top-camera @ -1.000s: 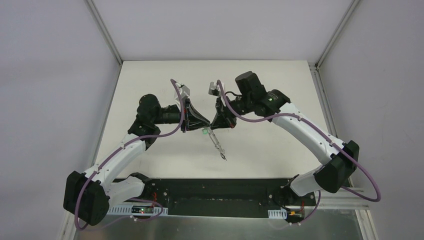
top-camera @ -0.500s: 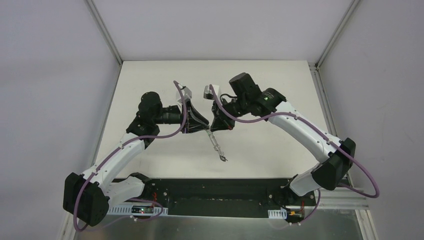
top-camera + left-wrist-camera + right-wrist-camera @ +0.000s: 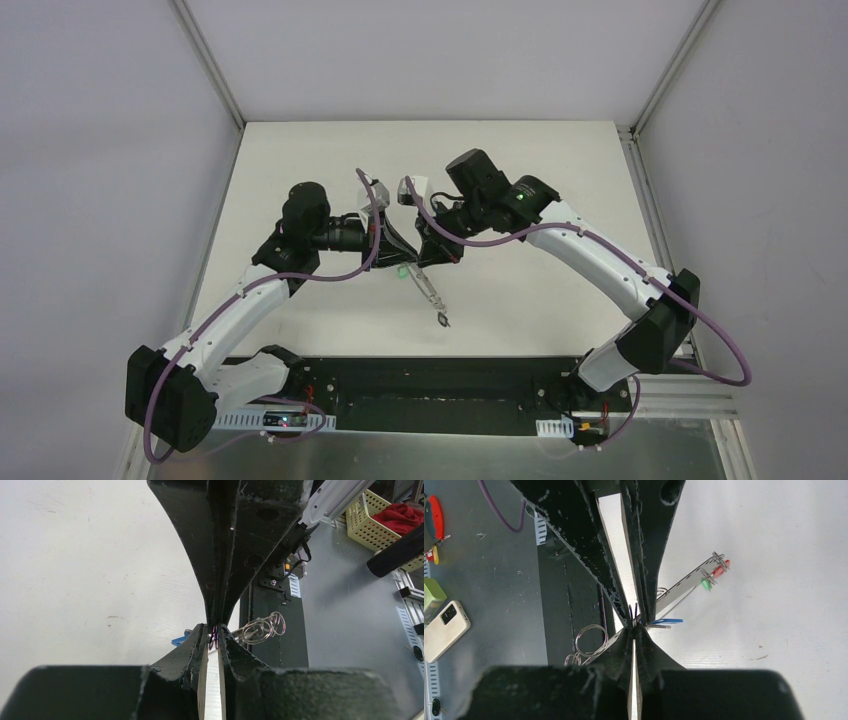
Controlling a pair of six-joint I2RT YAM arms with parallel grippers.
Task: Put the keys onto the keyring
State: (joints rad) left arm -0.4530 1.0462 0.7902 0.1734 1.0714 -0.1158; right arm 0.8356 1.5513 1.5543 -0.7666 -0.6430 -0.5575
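Top external view: the left gripper (image 3: 404, 254) and the right gripper (image 3: 420, 256) are meeting tip to tip on the keyring (image 3: 630, 614), which is hanging in the air above the table (image 3: 540, 180).
Left of the keyring, the left gripper's fingers are standing almost together, with a narrow slit around the thin wire; whether they are clamping it cannot be told. Just beside the keyring, the blue-tagged key (image 3: 665, 622) is lying at the fingertips, and whether it is threaded is not showing. Below the keyring, other keys (image 3: 432, 296) are dangling, one with a red tag (image 3: 724, 566) and one with a green tag (image 3: 706, 584). Right of the keyring, the right gripper's fingers are pressing fully together on the wire. By judgement, the task is standing part done: the dangling keys are probably on, and the blue-tagged key is probably remaining.
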